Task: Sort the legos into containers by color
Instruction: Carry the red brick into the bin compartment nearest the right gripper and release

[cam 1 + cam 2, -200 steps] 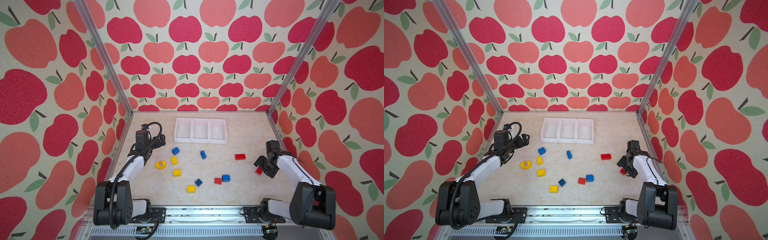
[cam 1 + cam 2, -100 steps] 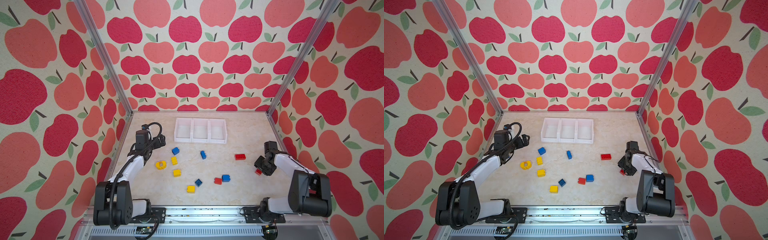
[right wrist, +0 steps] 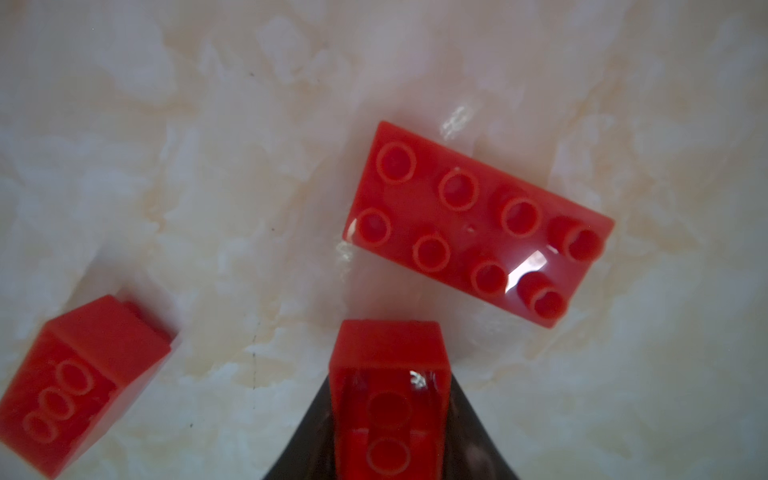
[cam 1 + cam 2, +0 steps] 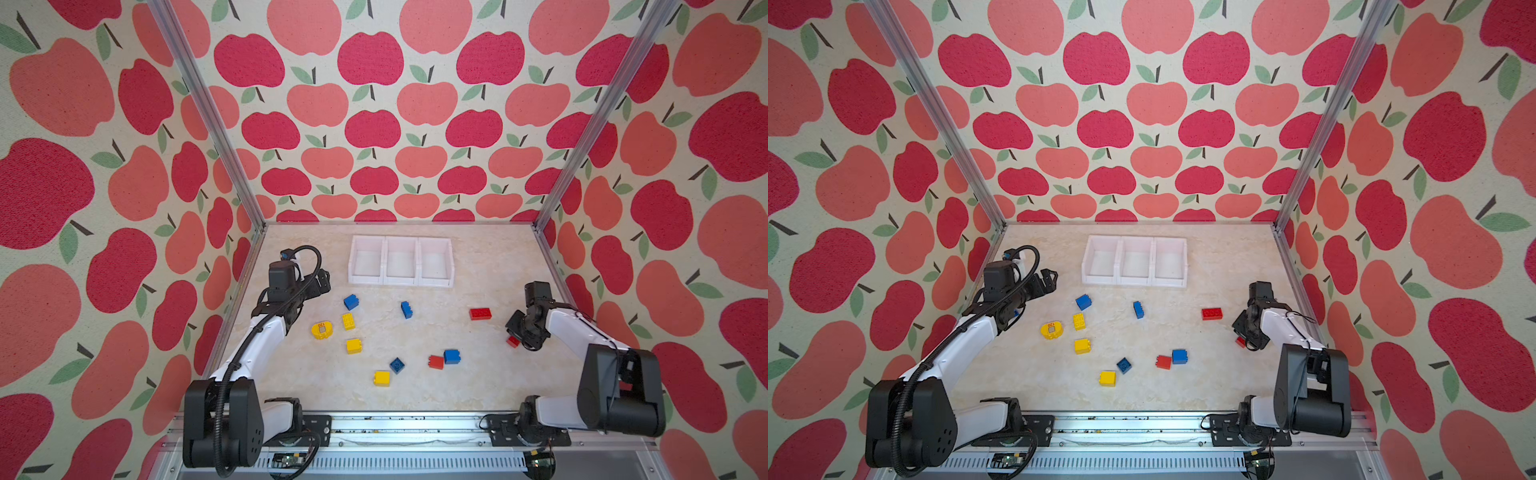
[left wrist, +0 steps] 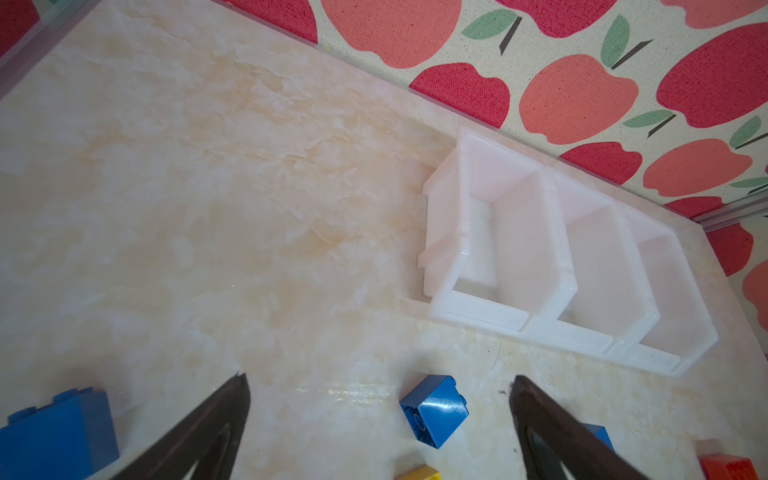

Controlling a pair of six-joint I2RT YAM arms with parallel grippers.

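Right gripper (image 3: 390,449) at the right edge of the table (image 4: 478,386), jaws narrowed onto two sides of a small red brick (image 3: 388,349), held low; whether the brick has left the surface cannot be told. The wrist view shows the brick's long axis running along the fingers, so the jaws squeeze its short width. Three joined white bins (image 4: 401,283) stand in a row near the back wall (image 4: 399,166), all empty by the look of them. They are well apart from the held brick, farther back and toward the middle. The right-end bin (image 4: 435,283) is the one closest to this arm. A long red brick (image 4: 480,313) lies flat between gripper and bins (likely under a straight carry path, so the held brick probably needs lifting over it). Left gripper (image 5: 379,384) hovers wide and empty near the left-end bin (image 4: 366,283), with a blue brick (image 5: 434,409) just beside its fingers.
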